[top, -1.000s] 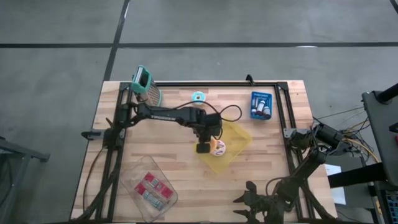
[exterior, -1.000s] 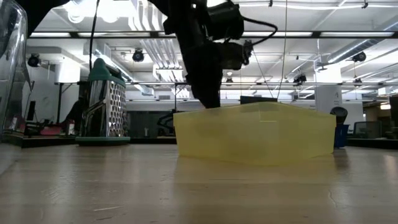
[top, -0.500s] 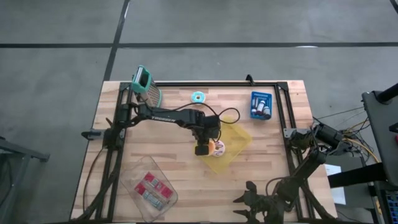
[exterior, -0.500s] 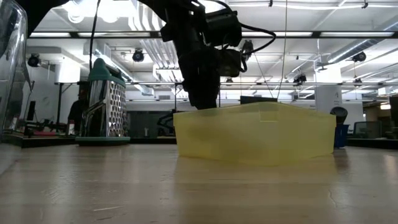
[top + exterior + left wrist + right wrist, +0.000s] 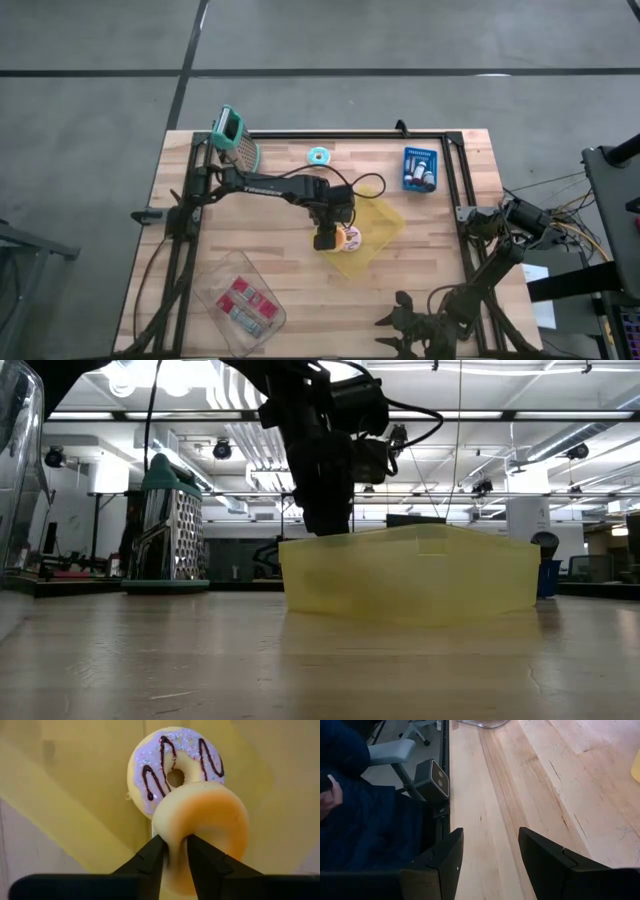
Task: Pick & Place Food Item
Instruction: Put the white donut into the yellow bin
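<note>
A yellow tray (image 5: 372, 232) lies at the table's middle; it also shows in the low view (image 5: 410, 572). A doughnut with purple icing and dark stripes (image 5: 170, 765) lies flat in the tray. My left gripper (image 5: 327, 239) is over the tray's left part, slightly open around a second, plain tan doughnut (image 5: 207, 822). In the low view my left gripper (image 5: 328, 520) dips behind the tray's wall. My right gripper (image 5: 490, 855) is open and empty near the table's front edge at the right (image 5: 410, 325). My left gripper pinches the tan doughnut's rim (image 5: 175, 842) between its two fingers (image 5: 152, 857), which dent it in. The fingers come from above, pointing down. The doughnut stands tilted on edge over the tray, partly covering the iced doughnut; whether it touches that one I cannot tell.
A green-framed grater (image 5: 233, 137) stands at the far left, a small teal ring (image 5: 318, 155) and a blue box (image 5: 419, 168) at the far side, a clear container (image 5: 243, 303) at the near left. A seated person in dark blue (image 5: 365, 810) shows beyond the table's edge.
My left gripper has gone a little toward the table's left edge and slightly down with the tan doughnut, opening a little with it still between the fingers over the tray.
</note>
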`<state>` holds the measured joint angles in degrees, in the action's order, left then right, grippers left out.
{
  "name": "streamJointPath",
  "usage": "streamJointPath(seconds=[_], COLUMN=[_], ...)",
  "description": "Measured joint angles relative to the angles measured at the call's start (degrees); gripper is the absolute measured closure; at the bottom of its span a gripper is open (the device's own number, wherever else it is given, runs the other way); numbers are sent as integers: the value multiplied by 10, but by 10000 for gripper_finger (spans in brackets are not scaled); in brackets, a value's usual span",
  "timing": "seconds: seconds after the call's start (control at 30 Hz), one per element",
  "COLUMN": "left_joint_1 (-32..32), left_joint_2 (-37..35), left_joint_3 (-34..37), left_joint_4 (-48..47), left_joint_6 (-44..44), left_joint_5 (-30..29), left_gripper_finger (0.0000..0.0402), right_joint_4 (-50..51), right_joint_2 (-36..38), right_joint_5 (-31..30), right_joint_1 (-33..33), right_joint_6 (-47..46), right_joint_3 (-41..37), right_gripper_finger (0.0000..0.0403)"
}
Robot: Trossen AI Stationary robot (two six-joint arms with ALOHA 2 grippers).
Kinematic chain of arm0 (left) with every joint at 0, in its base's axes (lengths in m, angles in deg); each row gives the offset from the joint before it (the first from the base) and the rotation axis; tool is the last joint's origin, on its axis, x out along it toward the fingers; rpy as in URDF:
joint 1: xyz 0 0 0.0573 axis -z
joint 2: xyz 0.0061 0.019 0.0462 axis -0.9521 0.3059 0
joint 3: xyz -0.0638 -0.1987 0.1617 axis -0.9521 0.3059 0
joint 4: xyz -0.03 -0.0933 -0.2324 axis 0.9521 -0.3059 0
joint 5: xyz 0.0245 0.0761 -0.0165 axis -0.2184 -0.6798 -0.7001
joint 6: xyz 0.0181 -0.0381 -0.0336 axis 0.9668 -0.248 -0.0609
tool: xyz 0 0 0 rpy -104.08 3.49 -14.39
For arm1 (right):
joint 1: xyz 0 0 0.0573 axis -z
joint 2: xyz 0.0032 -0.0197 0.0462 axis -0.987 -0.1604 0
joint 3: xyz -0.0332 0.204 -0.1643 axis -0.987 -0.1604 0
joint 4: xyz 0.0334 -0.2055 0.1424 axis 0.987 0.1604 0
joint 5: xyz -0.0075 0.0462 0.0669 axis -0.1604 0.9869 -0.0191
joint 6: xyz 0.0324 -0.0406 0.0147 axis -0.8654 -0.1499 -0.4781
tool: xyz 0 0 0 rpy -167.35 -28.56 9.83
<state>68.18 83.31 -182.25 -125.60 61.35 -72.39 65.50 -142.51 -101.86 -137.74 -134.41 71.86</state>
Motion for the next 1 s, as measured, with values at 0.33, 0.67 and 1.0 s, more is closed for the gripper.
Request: streamJointPath(seconds=[0.33, 0.67, 1.0], left_joint_1=[0, 0, 0], left_joint_2=[0, 0, 0], left_joint_3=[0, 0, -1], left_joint_4=[1, 3, -1], left_joint_6=[2, 1, 0], left_joint_5=[5, 6, 6], left_gripper_finger=[268, 230, 222], right_joint_4=[0, 0, 0], right_joint_2=[0, 0, 0], right_joint_5=[0, 0, 0], right_joint_1=[0, 0, 0], right_joint_6=[0, 0, 0], right_joint_3=[0, 0, 0], right_gripper_finger=[216, 216, 216])
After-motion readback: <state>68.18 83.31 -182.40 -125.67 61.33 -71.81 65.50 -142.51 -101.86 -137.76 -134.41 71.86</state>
